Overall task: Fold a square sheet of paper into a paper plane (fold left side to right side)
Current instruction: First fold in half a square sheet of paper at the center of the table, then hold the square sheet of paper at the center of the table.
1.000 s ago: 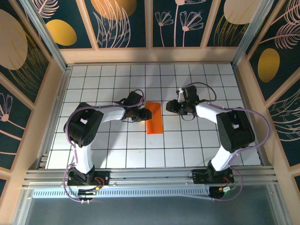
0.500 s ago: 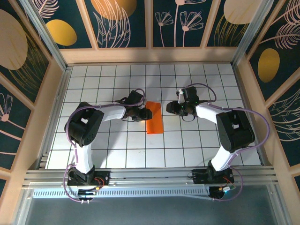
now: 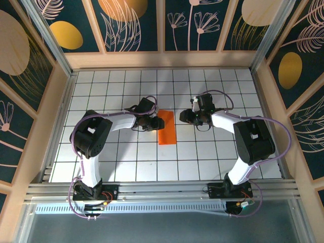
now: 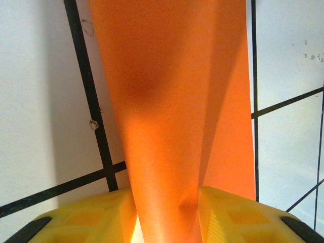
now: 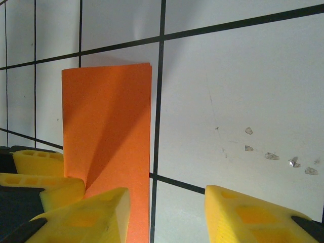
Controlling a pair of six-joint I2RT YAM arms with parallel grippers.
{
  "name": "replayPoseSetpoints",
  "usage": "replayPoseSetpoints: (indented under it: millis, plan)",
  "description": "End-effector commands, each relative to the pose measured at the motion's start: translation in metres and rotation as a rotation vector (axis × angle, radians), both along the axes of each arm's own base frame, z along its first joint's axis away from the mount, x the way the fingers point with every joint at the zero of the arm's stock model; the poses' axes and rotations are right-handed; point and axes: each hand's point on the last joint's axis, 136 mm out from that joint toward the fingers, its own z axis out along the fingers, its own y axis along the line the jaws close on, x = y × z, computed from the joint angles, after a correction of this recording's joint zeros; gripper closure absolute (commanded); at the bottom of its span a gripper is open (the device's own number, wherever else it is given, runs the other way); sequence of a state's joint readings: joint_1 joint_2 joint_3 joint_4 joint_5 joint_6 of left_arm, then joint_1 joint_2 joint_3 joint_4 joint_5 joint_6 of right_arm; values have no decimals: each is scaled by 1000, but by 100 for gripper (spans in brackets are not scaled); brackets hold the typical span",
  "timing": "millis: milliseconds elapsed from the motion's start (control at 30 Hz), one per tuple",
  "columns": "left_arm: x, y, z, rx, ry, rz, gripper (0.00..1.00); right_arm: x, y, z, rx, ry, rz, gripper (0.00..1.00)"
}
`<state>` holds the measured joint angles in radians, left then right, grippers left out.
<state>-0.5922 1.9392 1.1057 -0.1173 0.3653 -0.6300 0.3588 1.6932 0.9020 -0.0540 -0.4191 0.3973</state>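
The square sheet of paper (image 3: 167,127) lies folded into a narrow bright orange rectangle in the middle of the table. My left gripper (image 3: 154,122) is low at its upper left edge. In the left wrist view the paper (image 4: 172,101) lies flat between the yellow fingers (image 4: 238,217), which stand apart on either side of my left gripper (image 4: 167,223). My right gripper (image 3: 185,116) hovers just right of the sheet. It is open (image 5: 167,217), its left finger over the paper's right edge (image 5: 106,126) and its right finger over bare tile. The left arm's fingertips (image 5: 40,177) show on the sheet.
The white table (image 3: 217,152) has a black grid and wooden walls (image 3: 162,59) on three sides. Small specks (image 5: 273,156) mark the tile to the right of the paper. Both arm bases sit on the rail (image 3: 162,190) at the near edge.
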Motion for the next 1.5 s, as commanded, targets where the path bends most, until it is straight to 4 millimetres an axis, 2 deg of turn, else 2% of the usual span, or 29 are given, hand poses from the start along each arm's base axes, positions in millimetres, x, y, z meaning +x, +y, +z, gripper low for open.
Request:
replayPoseSetpoints:
  millis: [0, 800, 967, 1033, 1200, 1367, 1467]
  plan:
    - [-11, 15, -49, 128, 43, -5, 61, -4, -2, -5, -12, 13, 16, 57]
    - [-11, 19, -50, 155, 43, -6, 61, -7, 3, -2, 26, 17, 41, 56]
    - [-11, 19, -50, 155, 44, -1, 61, -11, 10, 0, 57, 30, 64, 56]
    - [-11, 20, -50, 156, 44, 1, 61, -14, 17, 1, 90, 45, 90, 60]
    - [-12, 20, -51, 159, 48, 6, 61, -27, 45, 0, 206, 98, 160, 80]
    - [-12, 21, -52, 162, 49, 8, 61, -31, 65, -9, 248, 135, 193, 100]
    - [-12, 22, -52, 167, 49, 7, 61, -34, 72, -15, 245, 150, 207, 100]
